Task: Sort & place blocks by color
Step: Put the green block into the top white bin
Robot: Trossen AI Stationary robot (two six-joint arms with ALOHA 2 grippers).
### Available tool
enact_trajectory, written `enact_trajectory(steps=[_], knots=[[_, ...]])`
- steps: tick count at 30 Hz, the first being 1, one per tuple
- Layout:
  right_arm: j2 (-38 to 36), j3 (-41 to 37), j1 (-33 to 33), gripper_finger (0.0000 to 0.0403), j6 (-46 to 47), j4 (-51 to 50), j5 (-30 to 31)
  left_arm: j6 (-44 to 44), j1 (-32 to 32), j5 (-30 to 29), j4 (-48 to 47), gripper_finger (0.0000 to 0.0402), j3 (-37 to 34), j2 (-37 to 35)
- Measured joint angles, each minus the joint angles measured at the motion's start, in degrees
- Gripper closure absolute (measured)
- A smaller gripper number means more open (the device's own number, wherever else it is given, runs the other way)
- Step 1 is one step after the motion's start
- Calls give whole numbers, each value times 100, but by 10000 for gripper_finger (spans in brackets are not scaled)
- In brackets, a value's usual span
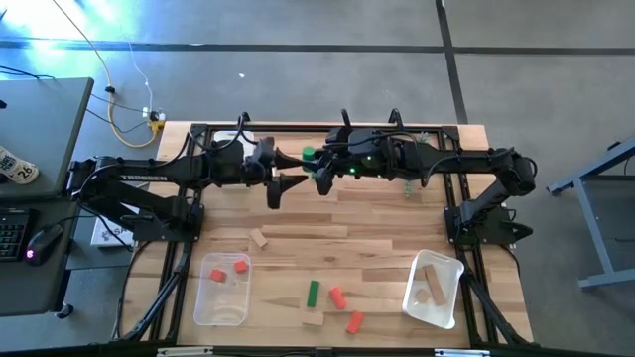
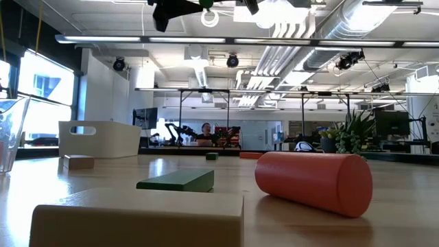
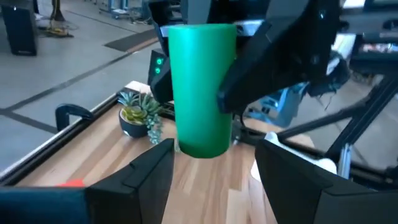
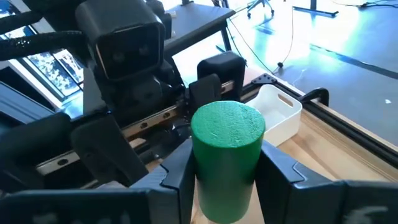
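High above the worktop's (image 1: 327, 223) far side, the right end effector (image 4: 227, 180) clamped a green wooden cylinder block (image 4: 227, 155); the left end effector (image 3: 214, 165) waited, spread. A misaligned handover could drop it.

Right end effector (image 1: 316, 162) clamped shut, facing the spread-open left end effector (image 1: 285, 175) mid-air.

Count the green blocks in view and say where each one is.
2. One green cylinder is held in the right gripper, high over the table's far middle. One green bar lies flat near the front edge, beside the loose red blocks. Others may be hidden under the arms.
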Motion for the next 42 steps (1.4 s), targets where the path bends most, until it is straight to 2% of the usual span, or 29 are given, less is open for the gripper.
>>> enact_trajectory(steps=[6,21,25,33,37,42], knots=[[2,0,0,297,19,35,-28,-524,173,51,156,190,0,0],[6,0,0,297,678,126,181,-522,541,381,334,190,2,47],[8,0,1,298,922,131,199,-522,556,673,581,190,0,232],[9,0,2,299,933,124,234,-332,557,714,953,192,-4,485],[9,0,2,299,931,120,236,-174,557,748,1000,211,2,525],[9,0,0,299,936,111,240,19,578,772,1037,260,2,520]])
